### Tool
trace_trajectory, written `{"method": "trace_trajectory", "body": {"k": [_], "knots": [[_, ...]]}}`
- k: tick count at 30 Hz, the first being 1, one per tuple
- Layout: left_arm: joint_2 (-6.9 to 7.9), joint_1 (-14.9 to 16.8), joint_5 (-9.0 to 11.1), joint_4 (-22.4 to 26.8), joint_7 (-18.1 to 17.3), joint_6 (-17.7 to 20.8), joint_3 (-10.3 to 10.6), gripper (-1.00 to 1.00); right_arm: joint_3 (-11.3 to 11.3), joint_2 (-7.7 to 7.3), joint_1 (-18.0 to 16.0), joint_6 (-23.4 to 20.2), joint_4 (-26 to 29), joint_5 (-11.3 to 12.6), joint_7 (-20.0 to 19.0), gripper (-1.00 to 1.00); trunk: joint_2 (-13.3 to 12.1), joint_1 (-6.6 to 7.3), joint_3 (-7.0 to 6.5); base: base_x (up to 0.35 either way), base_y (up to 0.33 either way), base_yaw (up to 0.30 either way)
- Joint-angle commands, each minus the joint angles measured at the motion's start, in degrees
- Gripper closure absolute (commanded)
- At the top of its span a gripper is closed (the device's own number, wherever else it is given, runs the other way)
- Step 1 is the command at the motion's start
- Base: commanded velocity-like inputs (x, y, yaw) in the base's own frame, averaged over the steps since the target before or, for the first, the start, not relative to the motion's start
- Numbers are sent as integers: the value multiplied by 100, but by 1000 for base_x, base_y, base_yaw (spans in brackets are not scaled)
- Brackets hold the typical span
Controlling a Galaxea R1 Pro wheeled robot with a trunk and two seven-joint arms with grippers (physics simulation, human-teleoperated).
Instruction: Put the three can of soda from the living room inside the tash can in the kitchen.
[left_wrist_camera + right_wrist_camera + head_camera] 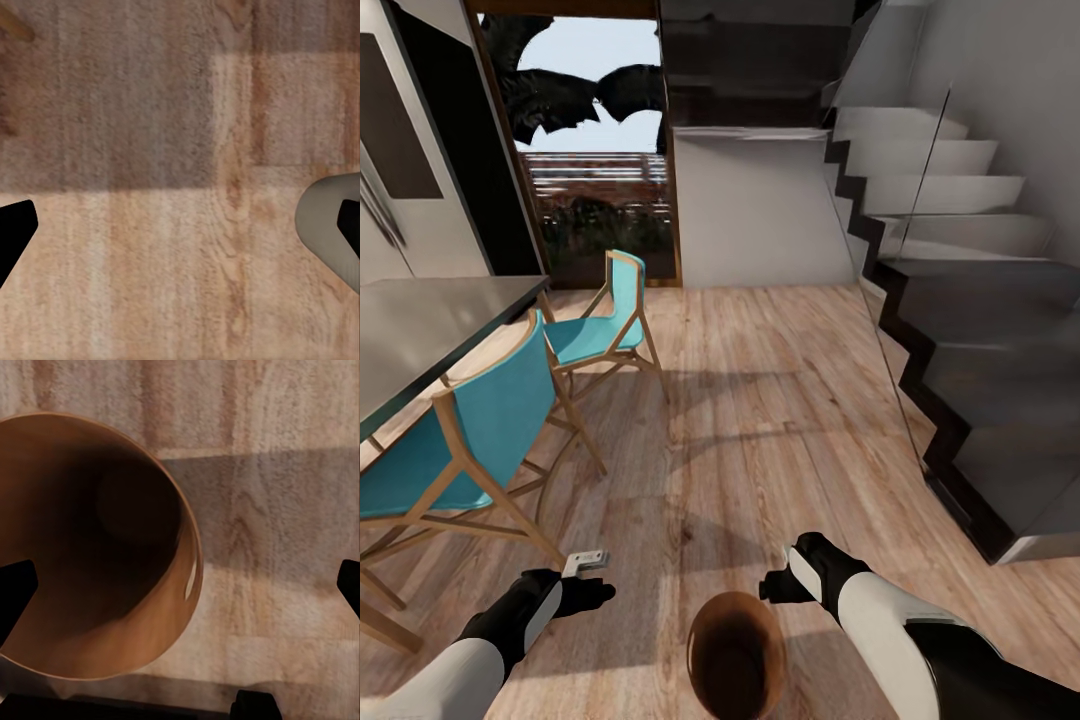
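Here I had the robot parked in the kitchen with the trash can [735,655] on the floor right in front of its base, between the two arms. The right gripper [778,583] hung just beside the rim, and its wrist camera looked straight down into the brown inside of the bin [90,547]. Its fingers stood wide apart with nothing between them; I could make out no soda can anywhere, and the bottom of the bin was too dark to tell what lay there. The left gripper [592,588] hovered over bare boards, fingers also wide and empty. I saw no sign of a drop-off just finished, and the next move called for staying at the bin and lowering the open right gripper to its rim. The floor [760,420] was light wood planking. To the left stood the grey metal-topped bench [430,330] with two teal chairs [480,420]; a dark staircase [970,350] rose on the right, and a glass door [595,140] faced me.
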State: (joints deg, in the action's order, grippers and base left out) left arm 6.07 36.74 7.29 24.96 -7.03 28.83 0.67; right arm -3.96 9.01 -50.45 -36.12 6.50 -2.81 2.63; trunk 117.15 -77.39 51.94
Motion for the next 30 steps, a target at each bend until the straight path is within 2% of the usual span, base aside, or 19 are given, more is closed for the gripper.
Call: {"method": "trace_trajectory", "body": {"k": [1,30], "knots": [[0,0,0,0,0,0,1,-100,0,1,0,0,0,0,0,-100,42,-23,20,0,0,0],[0,0,0,0,0,0,3,-100,0,2,0,0,0,0,1,-100,1205,-659,622,0,0,0]]}}
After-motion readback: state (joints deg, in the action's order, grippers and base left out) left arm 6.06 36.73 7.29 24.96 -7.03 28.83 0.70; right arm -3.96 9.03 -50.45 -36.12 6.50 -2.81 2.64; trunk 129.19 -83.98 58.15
